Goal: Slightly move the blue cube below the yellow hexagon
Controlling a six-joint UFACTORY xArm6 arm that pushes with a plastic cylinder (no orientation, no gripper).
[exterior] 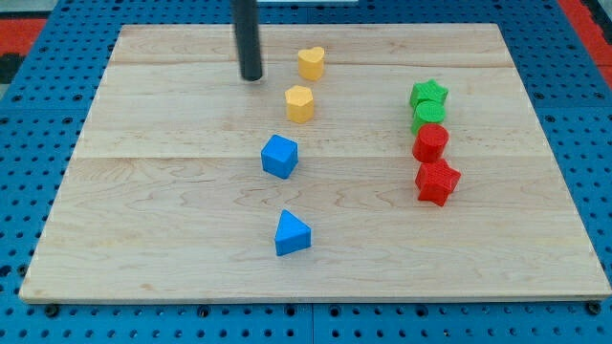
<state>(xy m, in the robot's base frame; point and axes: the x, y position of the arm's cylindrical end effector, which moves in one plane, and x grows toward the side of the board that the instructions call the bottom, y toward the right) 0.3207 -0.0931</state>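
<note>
8 small coloured blocks sit on 1 wooden board (172,191): 2 yellow, 2 blue, 2 green and 2 red. The yellows are a heart (311,63) and a hexagon (300,103); the blues, a cube (279,156) and a triangular wedge (292,233). The greens are a star (429,94) and a partly hidden block (427,115); the reds, a cylinder (430,142) and a star (437,182).
</note>
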